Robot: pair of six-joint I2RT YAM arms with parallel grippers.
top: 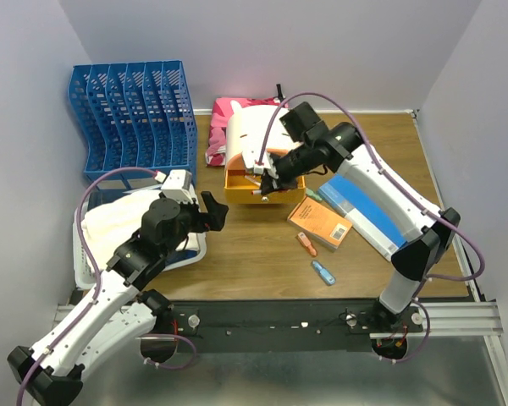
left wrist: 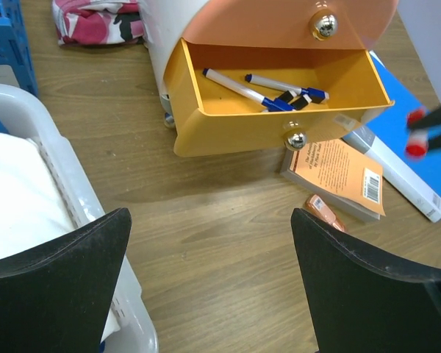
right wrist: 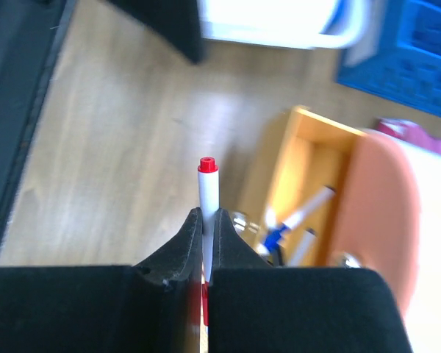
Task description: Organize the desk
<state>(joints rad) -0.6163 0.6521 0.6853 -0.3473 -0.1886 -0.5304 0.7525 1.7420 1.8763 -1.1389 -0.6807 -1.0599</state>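
Observation:
On the brown wood desk (top: 254, 254) stands a small white cabinet (top: 256, 135) with its orange drawer (top: 241, 188) pulled open. Two blue-capped white markers (left wrist: 242, 90) lie inside the drawer (left wrist: 228, 132). My right gripper (top: 267, 188) hovers over the middle of the drawer's front, shut on a white marker with a red end (right wrist: 208, 184) that sticks out past the fingertips (right wrist: 207, 217). The drawer (right wrist: 301, 169) shows beneath it. My left gripper (left wrist: 209, 220) hangs open over bare desk (left wrist: 206, 176), nothing between its fingers, left of the drawer (top: 213, 211).
A white tray with cloth (top: 123, 224) sits under my left arm, and a blue file rack (top: 131, 114) stands at the back left. An orange book (top: 320, 222), a blue folder (top: 368, 211), an orange highlighter (top: 306, 244) and a blue one (top: 323, 271) lie at right. A pink pouch (top: 224, 127) lies behind the cabinet.

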